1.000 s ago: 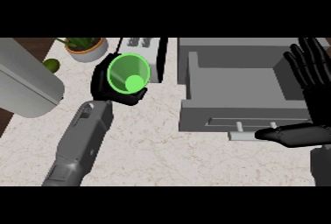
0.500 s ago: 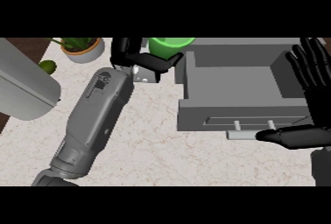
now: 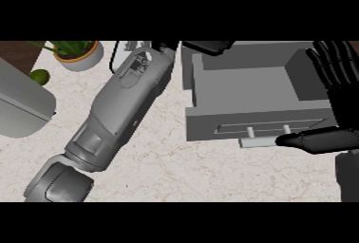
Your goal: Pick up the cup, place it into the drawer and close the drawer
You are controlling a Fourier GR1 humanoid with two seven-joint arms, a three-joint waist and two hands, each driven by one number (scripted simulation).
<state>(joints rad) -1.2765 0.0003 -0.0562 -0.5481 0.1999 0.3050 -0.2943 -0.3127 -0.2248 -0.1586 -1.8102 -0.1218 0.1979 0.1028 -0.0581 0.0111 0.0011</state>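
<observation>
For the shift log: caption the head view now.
Left forearm stretches toward the open drawer; right hand rests open beside it.

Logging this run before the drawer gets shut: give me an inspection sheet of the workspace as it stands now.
Surface: pale marbled counter.
Job's things: grey drawer open, inside bare where visible; cup not visible.
Clutter: potted plant at back left; grey rounded object at left edge.
Hands: left hand at drawer's back left corner, mostly out of view; right hand open, fingers up, thumb near the drawer handle.
Cables: nothing seen.
Surroundings: dark strip at top left.
</observation>
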